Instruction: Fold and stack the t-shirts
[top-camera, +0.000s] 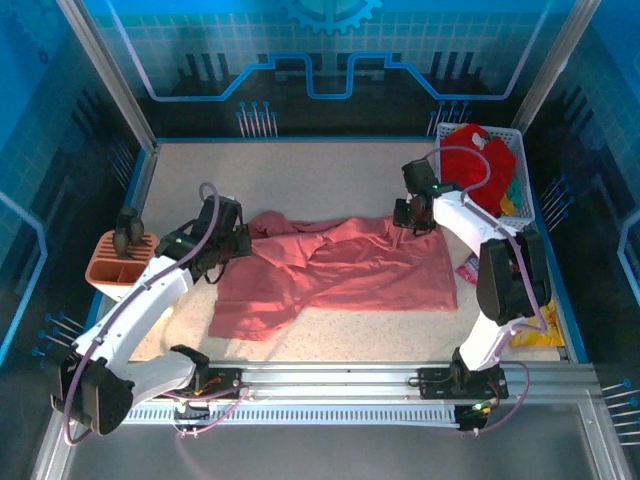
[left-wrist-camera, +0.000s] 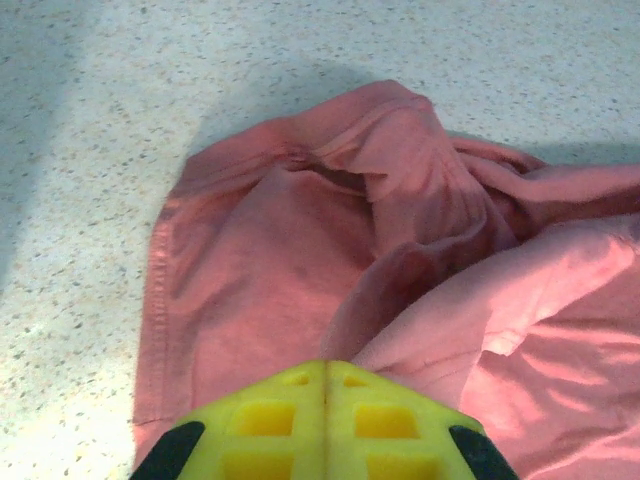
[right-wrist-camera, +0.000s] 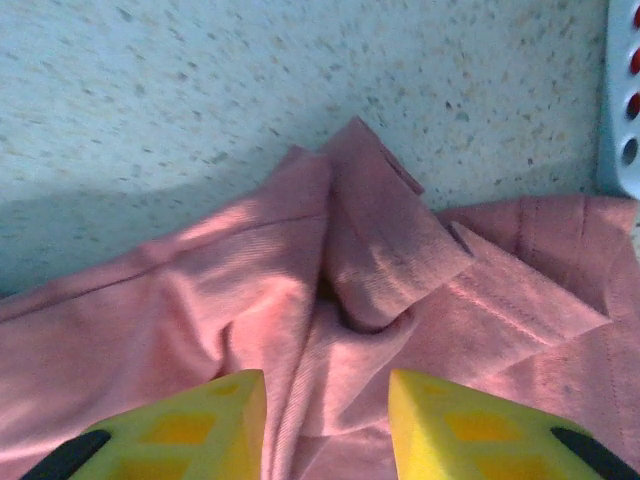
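Observation:
A large salmon-pink t-shirt (top-camera: 340, 265) lies crumpled across the middle of the table. My left gripper (top-camera: 235, 240) sits at its left end. In the left wrist view its yellow jaws are shut (left-wrist-camera: 325, 365), and a ridge of the pink t-shirt (left-wrist-camera: 300, 260) runs up into the tips. My right gripper (top-camera: 413, 215) hovers over the shirt's far right corner. It is open (right-wrist-camera: 327, 400), its fingers on either side of a raised fold of the pink t-shirt (right-wrist-camera: 380, 260). A brighter red t-shirt (top-camera: 478, 160) is heaped in the white basket (top-camera: 520, 140), with yellow and green cloth (top-camera: 512, 195) beside it.
An orange holder (top-camera: 118, 262) with a dark tool stands at the table's left edge. A purple snack packet (top-camera: 467, 268) and a yellow one (top-camera: 540, 330) lie by the right arm. The basket's wall (right-wrist-camera: 620, 100) is close to the right gripper.

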